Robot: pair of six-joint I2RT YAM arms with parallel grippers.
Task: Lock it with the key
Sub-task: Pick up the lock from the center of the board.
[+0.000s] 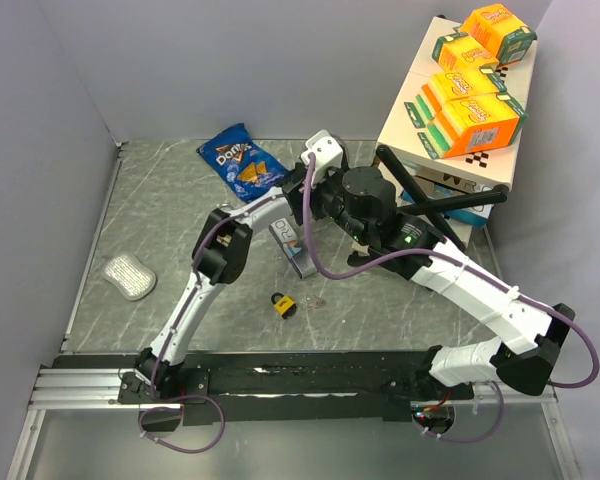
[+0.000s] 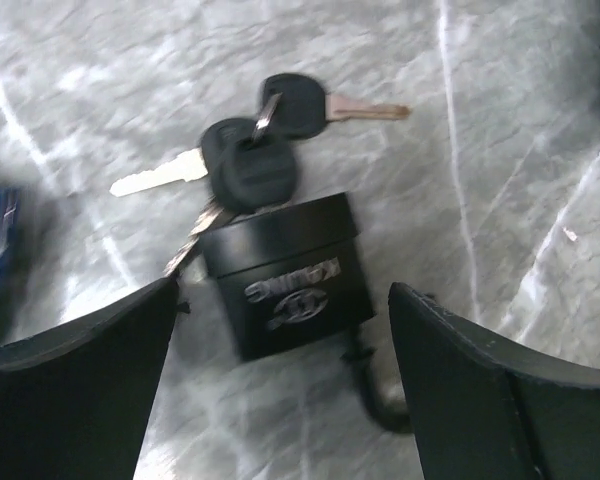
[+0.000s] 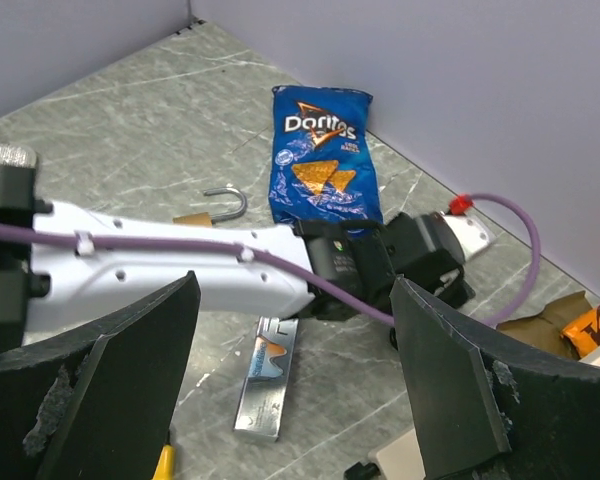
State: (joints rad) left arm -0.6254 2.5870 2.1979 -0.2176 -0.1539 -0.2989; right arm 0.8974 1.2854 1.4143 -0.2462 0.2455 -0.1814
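The padlock [image 2: 285,275], a black block with a raised logo, lies flat on the table [image 1: 150,210] directly under my left gripper [image 2: 283,300]. It is out toward the far edge, about midway between the left and right edges, and from above my own wrist hides it.

In my left wrist camera it sits in the gap between my two fingers [image 2: 80,380], which are spread wide and hold nothing. I cannot tell whether they are down level with it. Its long axis runs up and down that blurred view, slightly tilted. The dark shackle [image 2: 380,405] end points back toward my wrist, and the opposite end points toward the keys [image 2: 250,165], which touch it. Two black-headed keys fan out, one with a silver blade to the left and one with a coppery blade to the right. More blades lie at the lock's corner, and I cannot tell whether any is in the keyhole.

My left arm [image 1: 195,300] rises from the near-left corner, bends at the elbow and reaches right and away, with the wrist turned down. My right arm [image 1: 480,290] stretches in from the near-right corner. My right gripper [image 3: 292,285] is also wide apart and empty, and it looks across my left forearm to a Doritos bag [image 1: 242,160] by the far edge. A silver hook [image 3: 228,205], like an open shackle, shows just beyond that forearm. I cannot tell if it belongs to this padlock.
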